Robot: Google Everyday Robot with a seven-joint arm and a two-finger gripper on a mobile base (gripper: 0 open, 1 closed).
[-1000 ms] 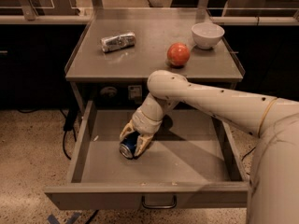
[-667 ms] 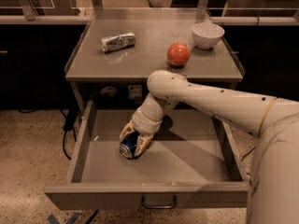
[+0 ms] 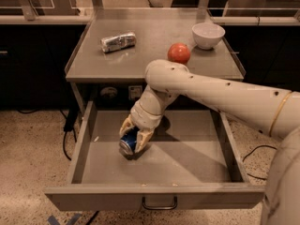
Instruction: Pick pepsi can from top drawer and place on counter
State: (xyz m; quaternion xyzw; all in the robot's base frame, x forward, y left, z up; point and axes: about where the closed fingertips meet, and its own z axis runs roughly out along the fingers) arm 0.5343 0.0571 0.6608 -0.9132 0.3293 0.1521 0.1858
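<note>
The top drawer (image 3: 187, 165) is pulled out wide below the counter (image 3: 140, 60). The blue pepsi can (image 3: 129, 143) lies on its side in the drawer's left half, its silver end facing front. My gripper (image 3: 135, 136) reaches down into the drawer, its pale fingers (image 3: 145, 137) on either side of the can, closed around it. The can looks to rest at or just above the drawer floor.
On the counter lie a silver-grey crinkled can (image 3: 118, 41) at the back left, a red apple (image 3: 179, 53) and a white bowl (image 3: 208, 34) at the right. The drawer has tall side walls and a small handle (image 3: 160, 203) on its front panel. My arm spans the drawer's right.
</note>
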